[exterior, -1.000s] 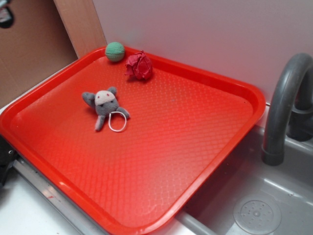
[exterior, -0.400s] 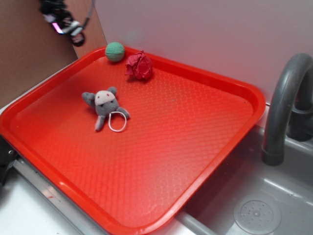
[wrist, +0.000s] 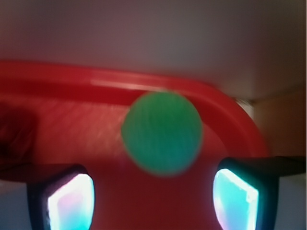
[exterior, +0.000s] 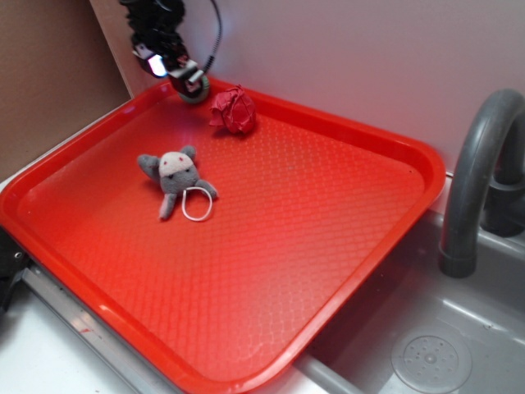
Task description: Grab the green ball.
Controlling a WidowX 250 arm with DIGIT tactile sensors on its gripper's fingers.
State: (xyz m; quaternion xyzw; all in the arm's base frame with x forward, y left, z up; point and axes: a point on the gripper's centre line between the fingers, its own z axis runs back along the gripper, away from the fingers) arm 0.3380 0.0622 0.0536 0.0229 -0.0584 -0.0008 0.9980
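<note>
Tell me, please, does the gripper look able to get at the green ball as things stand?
Probably yes: the gripper is open with the green ball centred ahead of it, nothing between; the red wad sits off to one side.

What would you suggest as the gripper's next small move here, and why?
Probably ease forward and down so the fingers straddle the green ball, then close. The wrist view shows the gripper open, its lit fingers wide apart, with the ball centred just ahead by the red tray's far rim, not yet between them.

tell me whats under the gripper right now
The green ball sits under the open gripper, on the red tray in its far corner. The exterior view shows only a sliver of the ball; the gripper covers the rest.
</note>
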